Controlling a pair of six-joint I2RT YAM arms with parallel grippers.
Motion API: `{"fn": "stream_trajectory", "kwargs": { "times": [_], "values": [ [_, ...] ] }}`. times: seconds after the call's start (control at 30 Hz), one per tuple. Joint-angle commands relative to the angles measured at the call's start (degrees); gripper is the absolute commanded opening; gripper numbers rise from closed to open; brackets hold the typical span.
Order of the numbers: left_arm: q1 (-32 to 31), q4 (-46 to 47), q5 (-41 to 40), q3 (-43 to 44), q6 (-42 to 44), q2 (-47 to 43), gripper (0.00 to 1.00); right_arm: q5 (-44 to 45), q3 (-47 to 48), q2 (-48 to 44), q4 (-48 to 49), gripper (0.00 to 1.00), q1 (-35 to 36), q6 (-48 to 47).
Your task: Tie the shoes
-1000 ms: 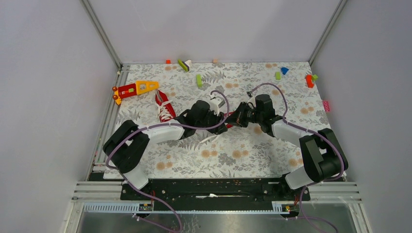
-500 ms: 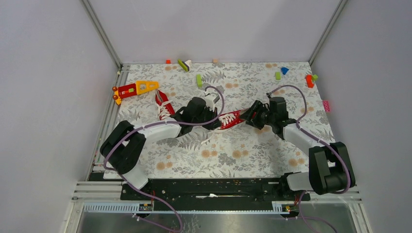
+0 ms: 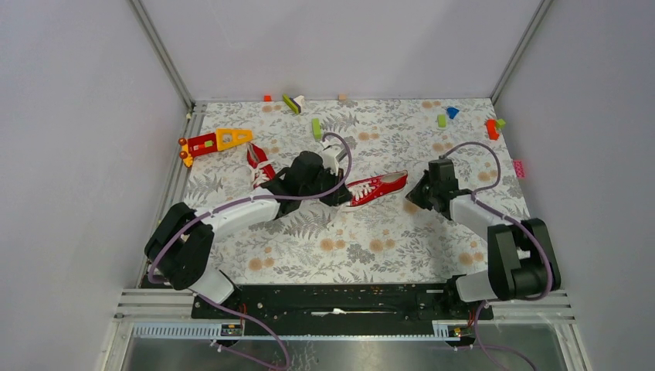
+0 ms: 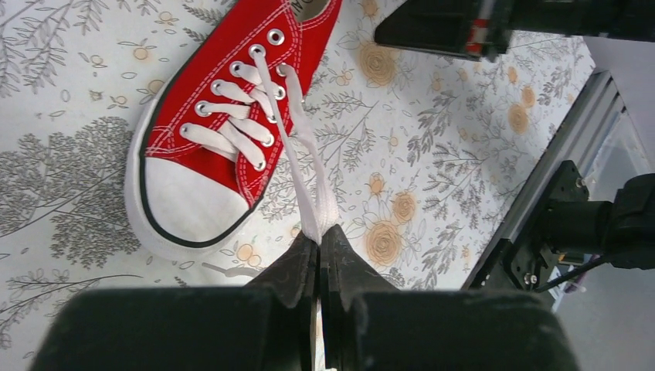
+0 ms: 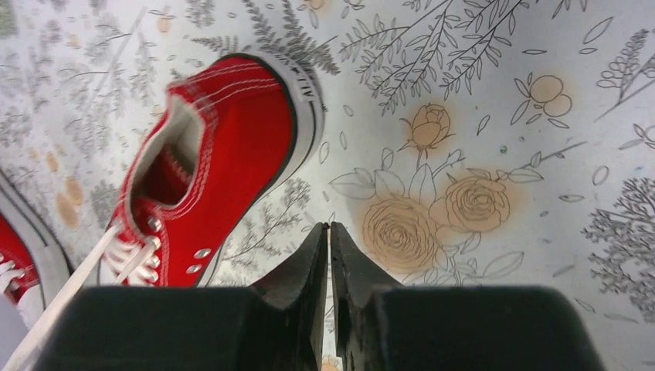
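left wrist: left pincer (image 4: 319, 236) pinching flat white laces (image 4: 318, 197) of red canvas shoe (image 4: 181, 97); right pincer (image 5: 330, 229) closed, empty.

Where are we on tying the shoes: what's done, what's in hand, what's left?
Done: nothing tied yet; the centre shoe shows no knot or bow. In hand: the left gripper is shut on its white laces, drawn out from the top eyelets. The right gripper is shut and empty near that shoe's heel. Left: the whole knot here, then probably the second shoe, too small to judge.
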Motion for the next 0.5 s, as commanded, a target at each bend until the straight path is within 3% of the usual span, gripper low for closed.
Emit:
{"fn": "stream_trajectory", "kwargs": {
  "times": [0.0,0.23,0.47],
  "values": [
    [-1.4,0.2,3.4,3.6,-2.1,-2.8,0.0,-1.3,5.3,7.1,-0.4,0.11,0.1,1.7],
    [-3.5,0.0,5.8,4.5,-3.2,-4.8,0.0,-14.1,14.8,19.3,2.2,0.17,1.3,0.1],
    [-2.9,-5.0,6.4,8.6,-1.9,-4.8,0.0,-16.9,20.2,21.7,1.7,0.27,4.1,-2.1]
  ]
}}
